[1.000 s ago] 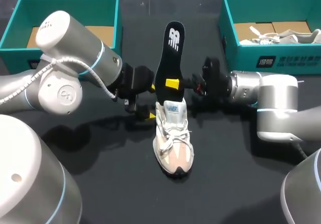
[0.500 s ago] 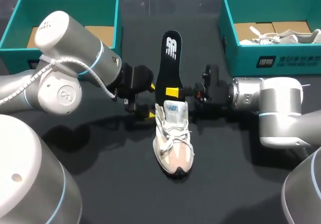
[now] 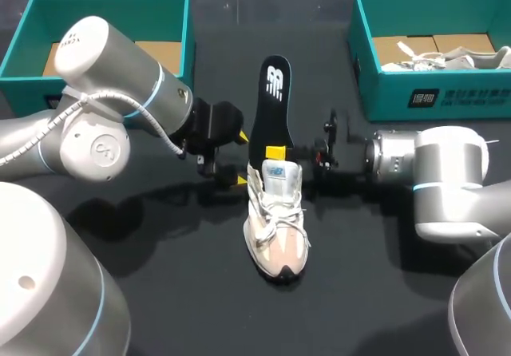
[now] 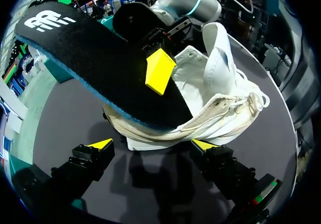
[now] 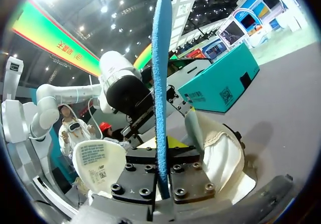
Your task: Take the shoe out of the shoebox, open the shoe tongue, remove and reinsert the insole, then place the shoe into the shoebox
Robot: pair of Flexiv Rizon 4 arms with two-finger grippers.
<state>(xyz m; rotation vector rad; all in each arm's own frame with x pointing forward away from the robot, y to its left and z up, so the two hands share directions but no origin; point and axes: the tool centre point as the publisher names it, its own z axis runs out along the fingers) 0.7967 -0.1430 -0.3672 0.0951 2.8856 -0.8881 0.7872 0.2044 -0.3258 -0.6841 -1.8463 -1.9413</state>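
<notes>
A white and pink sneaker [image 3: 276, 224] stands on the black table, toe toward the front edge. A black insole [image 3: 270, 104] rises steeply out of its heel opening, its lower end inside the shoe. My right gripper [image 3: 276, 152] is shut on the insole just above the shoe. In the right wrist view the insole's blue edge [image 5: 160, 78] stands up from between the right gripper [image 5: 163, 176], with the shoe [image 5: 223, 153] beyond and its tongue [image 5: 98, 162] beside it. My left gripper [image 3: 241, 161] is open beside the heel. In the left wrist view the left gripper [image 4: 152, 145] faces the shoe [image 4: 220, 96] and insole [image 4: 95, 66], touching neither.
A teal shoebox [image 3: 182, 29] stands at the back left beyond my left arm. Another teal shoebox [image 3: 431, 96] at the back right holds a second white shoe [image 3: 451, 57]. Both arms crowd the shoe from either side.
My right gripper has come down with the insole, pushing its lower end deeper into the shoe, and its wrist has turned. The left arm and the shoe have kept still.
</notes>
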